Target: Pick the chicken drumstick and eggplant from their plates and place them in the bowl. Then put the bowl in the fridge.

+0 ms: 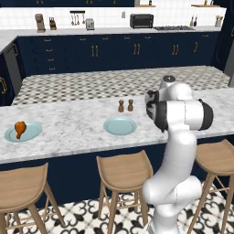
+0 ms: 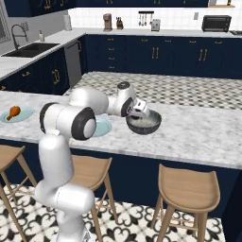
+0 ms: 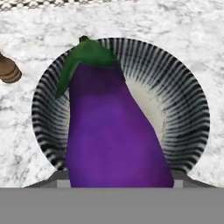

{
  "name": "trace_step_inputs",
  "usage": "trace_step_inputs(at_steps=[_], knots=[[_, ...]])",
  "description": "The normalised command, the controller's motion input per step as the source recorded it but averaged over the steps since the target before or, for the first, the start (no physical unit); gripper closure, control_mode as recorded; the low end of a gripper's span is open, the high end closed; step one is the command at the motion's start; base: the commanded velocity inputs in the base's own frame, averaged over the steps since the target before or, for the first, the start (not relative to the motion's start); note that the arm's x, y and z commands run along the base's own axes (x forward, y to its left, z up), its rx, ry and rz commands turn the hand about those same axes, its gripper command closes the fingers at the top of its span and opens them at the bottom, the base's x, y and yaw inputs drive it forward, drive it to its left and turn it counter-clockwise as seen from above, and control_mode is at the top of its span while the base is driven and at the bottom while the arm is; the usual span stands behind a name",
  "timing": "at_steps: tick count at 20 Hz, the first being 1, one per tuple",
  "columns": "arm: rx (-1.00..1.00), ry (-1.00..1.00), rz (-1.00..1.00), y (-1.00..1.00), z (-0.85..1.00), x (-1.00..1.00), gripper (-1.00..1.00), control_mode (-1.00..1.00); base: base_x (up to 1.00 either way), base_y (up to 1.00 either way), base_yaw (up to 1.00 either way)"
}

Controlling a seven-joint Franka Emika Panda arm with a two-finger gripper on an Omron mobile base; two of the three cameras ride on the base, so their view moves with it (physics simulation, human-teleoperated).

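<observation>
My gripper (image 2: 140, 111) hangs just above the dark grey bowl (image 2: 144, 124) on the marble counter, shut on the purple eggplant (image 3: 109, 131). In the hand view the eggplant's green stem points away over the bowl (image 3: 175, 87), and its body hides my fingertips. The orange-brown chicken drumstick (image 1: 19, 128) lies on a light-blue plate (image 1: 32, 133) at the counter's left end, also seen as the drumstick (image 2: 14, 112) on its plate (image 2: 23, 116). A second light-blue plate (image 1: 119, 125) sits bare left of the bowl. The fridge is out of view.
Two brown shakers (image 1: 125, 105) stand behind the bare plate, and one shaker (image 3: 8, 72) shows left of the bowl. Wooden stools (image 1: 124, 170) line the counter's near side. Navy cabinets and a back counter with appliances lie beyond.
</observation>
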Motion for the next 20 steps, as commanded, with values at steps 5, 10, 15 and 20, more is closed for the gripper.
trace_step_inputs(at_steps=[5,10,15,20], knots=[[0.08,0.00,0.00,0.00,0.78,-0.05,-1.00,-1.00,0.00,0.00,0.00],[0.07,0.00,0.00,0.00,0.88,-0.36,-1.00,-1.00,0.00,0.00,0.00],[0.02,0.02,0.04,0.23,0.66,-1.00,-1.00,-1.00,0.00,0.00,0.00],[0.00,0.00,0.12,0.56,0.15,-1.00,-1.00,-1.00,0.00,0.00,0.00]])
